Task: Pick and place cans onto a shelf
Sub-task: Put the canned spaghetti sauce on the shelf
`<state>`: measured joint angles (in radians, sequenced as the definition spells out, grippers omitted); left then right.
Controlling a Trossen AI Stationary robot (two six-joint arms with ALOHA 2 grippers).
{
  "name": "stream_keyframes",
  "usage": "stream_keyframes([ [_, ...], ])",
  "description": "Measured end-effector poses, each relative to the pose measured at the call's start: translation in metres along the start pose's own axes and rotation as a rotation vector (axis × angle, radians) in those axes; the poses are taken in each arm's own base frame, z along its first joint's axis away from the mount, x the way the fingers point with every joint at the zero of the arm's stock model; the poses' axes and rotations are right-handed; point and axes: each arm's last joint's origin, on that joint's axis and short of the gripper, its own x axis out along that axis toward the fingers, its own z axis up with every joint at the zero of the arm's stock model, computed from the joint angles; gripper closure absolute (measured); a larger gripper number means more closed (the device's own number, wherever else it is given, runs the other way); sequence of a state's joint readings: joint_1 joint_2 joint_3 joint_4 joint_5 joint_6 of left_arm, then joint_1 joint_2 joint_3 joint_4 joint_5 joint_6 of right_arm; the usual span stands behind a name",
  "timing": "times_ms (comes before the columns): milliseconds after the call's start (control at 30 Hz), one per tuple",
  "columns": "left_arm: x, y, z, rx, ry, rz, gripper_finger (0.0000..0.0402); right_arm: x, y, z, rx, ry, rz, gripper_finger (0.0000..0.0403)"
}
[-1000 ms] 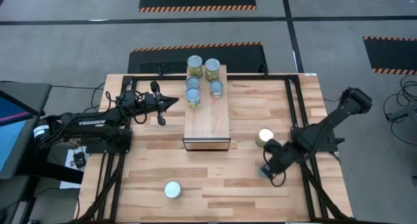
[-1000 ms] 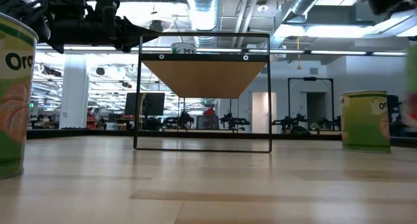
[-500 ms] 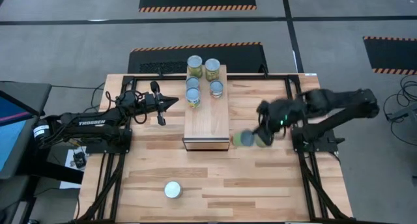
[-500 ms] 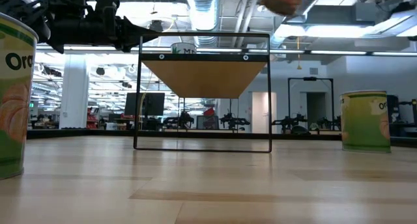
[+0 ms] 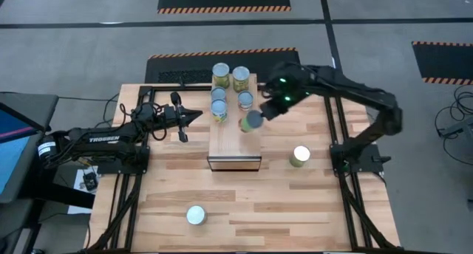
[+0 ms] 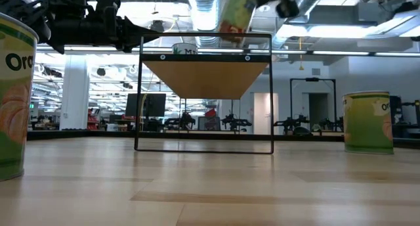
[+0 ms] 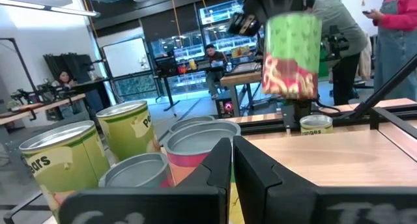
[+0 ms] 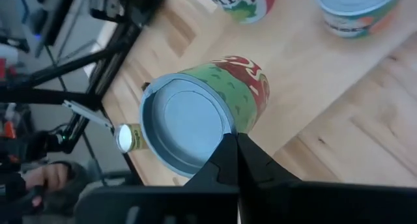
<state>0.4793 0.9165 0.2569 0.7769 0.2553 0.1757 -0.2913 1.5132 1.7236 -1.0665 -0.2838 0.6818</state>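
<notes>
My right gripper (image 5: 260, 115) clamps a can (image 5: 251, 122) above the shelf (image 5: 235, 139), five cans (image 5: 221, 74) at its 12 o'clock end. Left gripper (image 5: 194, 116) closed, empty, at shelf's 9 o'clock.

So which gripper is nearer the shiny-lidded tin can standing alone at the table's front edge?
Left. The left gripper waits beside the shelf, straight behind that can; the right gripper, carrying another can, hangs above the shelf.
</notes>
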Motion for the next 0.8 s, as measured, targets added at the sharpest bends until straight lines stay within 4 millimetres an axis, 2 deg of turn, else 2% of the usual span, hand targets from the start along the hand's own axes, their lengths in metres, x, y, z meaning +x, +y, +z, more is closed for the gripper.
stream_keyframes([
  [133,0.0,0.0,0.0,0.0,0.0,0.0,0.0395,0.019,-0.006,0.023,0.027,0.087,-0.025,0.0397],
  [400,0.0,0.0,0.0,0.0,0.0,0.0,0.0395,0.036,-0.019,0.051,0.078,0.147,-0.081,0.0398],
  [633,0.0,0.0,0.0,0.0,0.0,0.0,0.0395,0.054,-0.032,0.057,0.139,0.237,-0.126,0.0399],
  [800,0.0,0.0,0.0,0.0,0.0,0.0,0.0395,0.052,-0.036,0.06,0.141,0.221,-0.138,0.0396],
])
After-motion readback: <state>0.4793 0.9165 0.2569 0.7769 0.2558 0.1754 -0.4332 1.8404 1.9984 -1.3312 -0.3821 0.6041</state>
